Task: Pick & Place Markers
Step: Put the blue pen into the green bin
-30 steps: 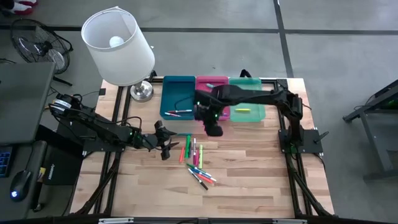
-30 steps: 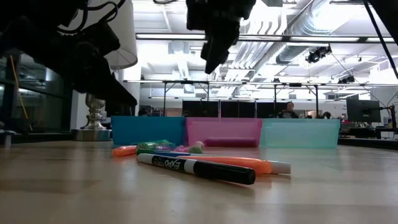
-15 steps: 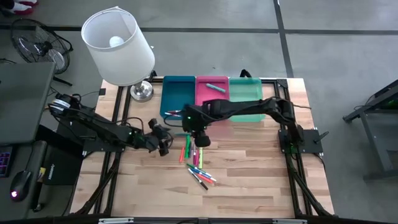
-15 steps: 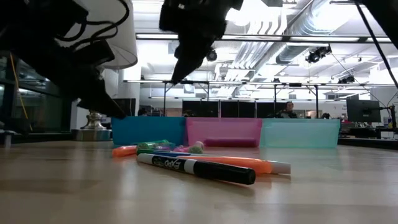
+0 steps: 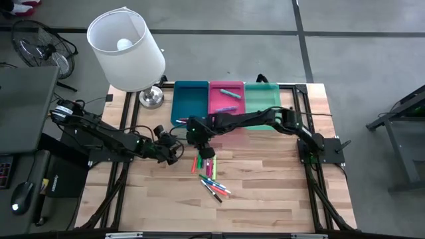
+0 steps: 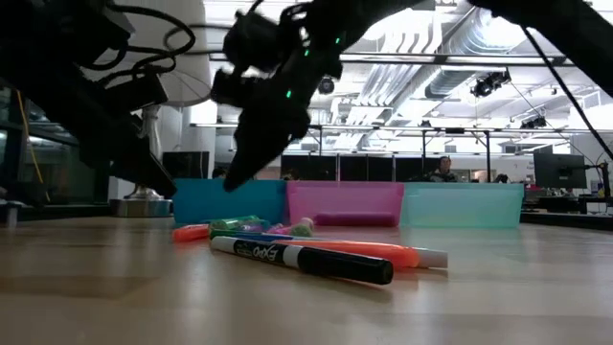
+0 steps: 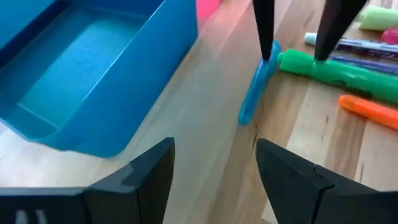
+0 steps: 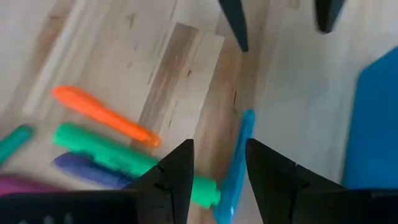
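You are at the reach-and-align step: the right gripper (image 5: 204, 150) hangs low over the table (image 5: 265, 192), just in front of the blue tray (image 5: 189, 103), with its fingers parted to a narrow gap and nothing between them. In the right wrist view those fingers (image 8: 177, 171) straddle the end of a light blue marker (image 8: 235, 163) that lies flat on the wood, beside the green marker (image 8: 127, 160) and the orange marker (image 8: 102, 113). The left wrist view shows the same thing from the other side: the right arm's two dark fingertips stand either side of the light blue marker (image 7: 256, 84), close to the blue tray's front wall.

The left gripper (image 5: 174, 151) sits just to the left of that spot, near the table's middle, its fingers partly open and empty, pointed at the same marker. It looks to be waiting.

The rest of the markers (image 5: 211, 176) lie in a loose heap at the middle of the table, running toward its front edge. A few already rest in the trays: at least one in the blue tray and two in the pink tray (image 5: 226, 99).

Your next move, as I judge it, calls for lowering the right gripper the last bit so the fingertips bracket the blue marker's barrel, then closing. Mind the green marker, which touches or nearly touches it and could be nudged or caught, and keep clear of the left gripper close by
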`<move>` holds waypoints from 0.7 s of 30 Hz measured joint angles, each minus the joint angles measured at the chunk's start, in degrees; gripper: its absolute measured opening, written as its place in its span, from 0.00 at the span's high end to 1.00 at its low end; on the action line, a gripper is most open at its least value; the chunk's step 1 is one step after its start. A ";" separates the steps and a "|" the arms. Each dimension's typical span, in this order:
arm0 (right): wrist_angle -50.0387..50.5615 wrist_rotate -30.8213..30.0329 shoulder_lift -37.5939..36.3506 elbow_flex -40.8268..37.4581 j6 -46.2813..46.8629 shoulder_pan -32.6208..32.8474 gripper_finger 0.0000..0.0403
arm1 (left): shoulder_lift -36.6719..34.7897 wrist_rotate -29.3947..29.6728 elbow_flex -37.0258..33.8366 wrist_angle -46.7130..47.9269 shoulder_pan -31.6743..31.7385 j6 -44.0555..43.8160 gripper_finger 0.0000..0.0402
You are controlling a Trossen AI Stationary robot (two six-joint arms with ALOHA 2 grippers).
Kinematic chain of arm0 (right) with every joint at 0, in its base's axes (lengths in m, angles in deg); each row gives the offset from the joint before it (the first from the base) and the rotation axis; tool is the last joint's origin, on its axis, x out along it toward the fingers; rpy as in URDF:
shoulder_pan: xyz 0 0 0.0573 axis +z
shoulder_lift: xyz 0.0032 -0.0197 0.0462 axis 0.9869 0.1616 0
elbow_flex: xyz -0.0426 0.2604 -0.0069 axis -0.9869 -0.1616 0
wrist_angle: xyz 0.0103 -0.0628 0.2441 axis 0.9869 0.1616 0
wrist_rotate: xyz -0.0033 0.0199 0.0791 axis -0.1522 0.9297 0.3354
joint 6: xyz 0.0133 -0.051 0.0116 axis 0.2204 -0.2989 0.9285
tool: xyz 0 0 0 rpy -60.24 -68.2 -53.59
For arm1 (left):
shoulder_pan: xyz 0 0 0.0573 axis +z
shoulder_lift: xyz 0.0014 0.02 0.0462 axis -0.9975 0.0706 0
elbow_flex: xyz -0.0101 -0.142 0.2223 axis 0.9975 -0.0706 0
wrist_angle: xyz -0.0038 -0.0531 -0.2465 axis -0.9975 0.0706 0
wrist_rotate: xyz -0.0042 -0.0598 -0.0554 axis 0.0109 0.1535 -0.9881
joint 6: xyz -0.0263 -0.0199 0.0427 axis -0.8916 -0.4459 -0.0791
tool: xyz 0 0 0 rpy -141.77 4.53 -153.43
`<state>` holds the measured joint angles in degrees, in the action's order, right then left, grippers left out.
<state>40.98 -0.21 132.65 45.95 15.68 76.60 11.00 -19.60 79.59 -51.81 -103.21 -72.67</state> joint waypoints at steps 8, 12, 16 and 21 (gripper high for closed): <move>-2.32 -3.27 3.03 -0.02 -0.75 -0.02 0.67 | 0.00 -1.20 0.00 0.64 0.00 -0.91 0.45; -3.53 -3.25 3.03 -0.02 -0.88 -0.02 0.67 | 0.00 -1.42 0.00 0.63 0.00 -1.53 0.45; -3.32 -3.07 3.03 -0.02 -0.54 -0.42 0.67 | 0.00 -1.58 0.00 0.64 0.00 -1.96 0.45; -2.44 -3.19 3.74 -0.04 -0.38 -0.50 0.67 | 0.02 -2.37 0.00 0.65 0.00 -2.08 0.45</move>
<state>38.54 -3.39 136.39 45.90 15.31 76.10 11.02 -21.97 79.59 -51.16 -103.21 -74.75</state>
